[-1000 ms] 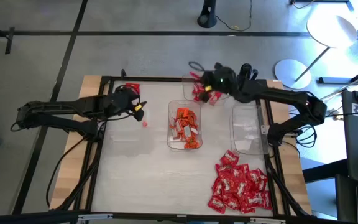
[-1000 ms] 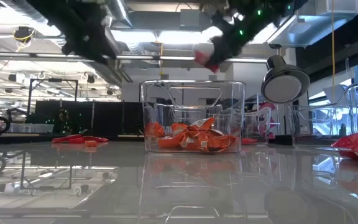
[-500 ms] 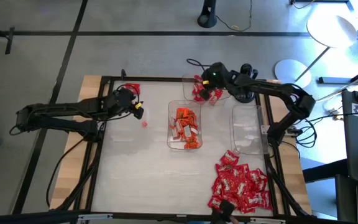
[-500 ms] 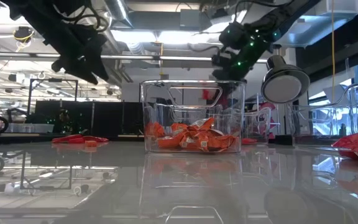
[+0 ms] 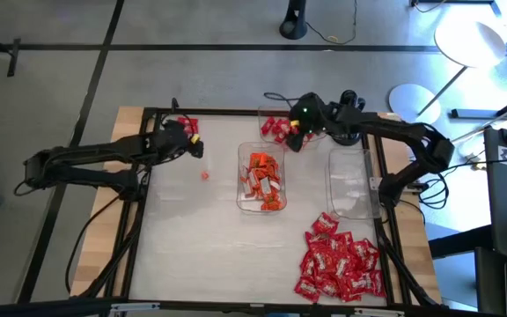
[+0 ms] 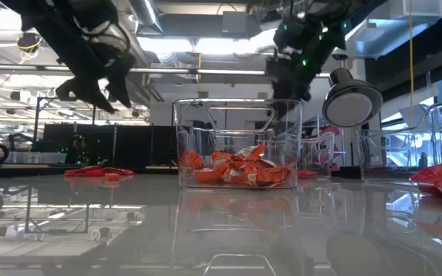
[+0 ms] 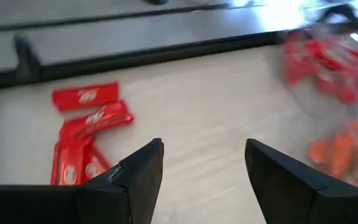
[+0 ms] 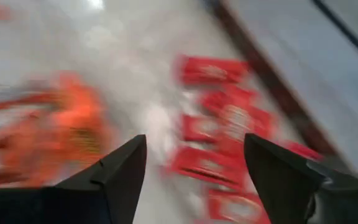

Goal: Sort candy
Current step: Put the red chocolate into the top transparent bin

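Pale surface [image 5: 192, 238], frame-edged | right claw [image 5: 294, 134] wide, empty, above far tray [image 5: 265, 115] of red candy [image 5: 274, 128] | left claw [image 5: 193, 143] wide, beside loose reds [image 5: 186, 124] | risk: blurred swing clipping tray, scattering sorted pieces.

Both arms are dark, skinny jointed tubes with black cables trailing off them. Right hand [image 5: 296, 134] has a little green light glowing on its wrist; left hand [image 5: 194, 143] is black with a bit of yellow.

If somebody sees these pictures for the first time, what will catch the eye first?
Probably the big heap of red candy at the table's near right corner. Next, the clear tray of orange candy in the middle, with a far tray of red candy under the open right gripper.
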Robot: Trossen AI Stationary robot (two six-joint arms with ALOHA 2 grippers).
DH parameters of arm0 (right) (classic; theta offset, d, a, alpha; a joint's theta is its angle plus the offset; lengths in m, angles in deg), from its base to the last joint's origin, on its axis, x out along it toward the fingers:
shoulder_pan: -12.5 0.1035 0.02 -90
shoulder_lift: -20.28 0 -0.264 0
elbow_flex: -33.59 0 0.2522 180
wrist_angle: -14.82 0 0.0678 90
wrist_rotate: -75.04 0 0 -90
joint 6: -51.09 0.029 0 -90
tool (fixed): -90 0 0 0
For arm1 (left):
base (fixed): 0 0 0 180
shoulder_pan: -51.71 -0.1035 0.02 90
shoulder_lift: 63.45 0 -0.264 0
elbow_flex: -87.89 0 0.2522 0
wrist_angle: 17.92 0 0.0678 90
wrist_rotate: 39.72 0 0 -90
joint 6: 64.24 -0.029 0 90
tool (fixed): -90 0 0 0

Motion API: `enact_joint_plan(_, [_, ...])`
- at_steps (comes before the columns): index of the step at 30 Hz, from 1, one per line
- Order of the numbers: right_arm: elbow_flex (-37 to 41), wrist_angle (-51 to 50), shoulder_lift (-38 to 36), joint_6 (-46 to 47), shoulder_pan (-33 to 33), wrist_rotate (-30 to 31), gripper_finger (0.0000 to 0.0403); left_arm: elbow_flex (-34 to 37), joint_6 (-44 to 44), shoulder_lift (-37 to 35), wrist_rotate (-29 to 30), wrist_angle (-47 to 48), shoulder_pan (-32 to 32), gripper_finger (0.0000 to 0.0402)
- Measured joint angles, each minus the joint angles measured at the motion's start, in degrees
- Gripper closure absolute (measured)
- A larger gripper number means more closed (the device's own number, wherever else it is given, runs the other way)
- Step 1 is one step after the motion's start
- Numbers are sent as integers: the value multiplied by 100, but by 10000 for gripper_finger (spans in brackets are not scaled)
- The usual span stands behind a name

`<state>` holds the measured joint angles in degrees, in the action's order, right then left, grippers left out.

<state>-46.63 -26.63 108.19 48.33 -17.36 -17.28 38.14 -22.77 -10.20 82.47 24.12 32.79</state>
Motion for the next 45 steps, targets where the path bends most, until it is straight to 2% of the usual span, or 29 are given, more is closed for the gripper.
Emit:
enact_joint_plan(4, [-7,372,-39,13,444,-206,132,0,356,512,48,340,-89,185])
enact_joint_plan(8, [-5,611,-34,-112,763,-72,132,0,552,965,119,900,-492,185])
enact_joint_plan(11, [-4,704,-30,-209,914,-3,132,0,561,1149,109,981,-875,185])
enact_joint_plan(17, [-2,771,-30,-254,930,25,132,0,88,1589,-358,844,-1766,185])
enact_joint_plan(24, [47,798,-30,-218,930,-19,132,-2,-283,2252,-399,611,-2482,185])
enact_joint_plan(30, [222,788,-26,-212,928,-120,132,-28,-909,2779,-1110,327,-2819,185])
enact_joint_plan(37, [333,779,-25,-205,928,-129,132,-31,-1344,2894,-1205,252,-2914,186])
enact_joint_plan(41, [337,771,-25,-204,928,-134,132,-26,-1448,2898,-1265,232,-2913,212])
enact_joint_plan(45, [337,771,-25,-204,928,-134,132,-21,-1490,2907,-1425,232,-2916,264])
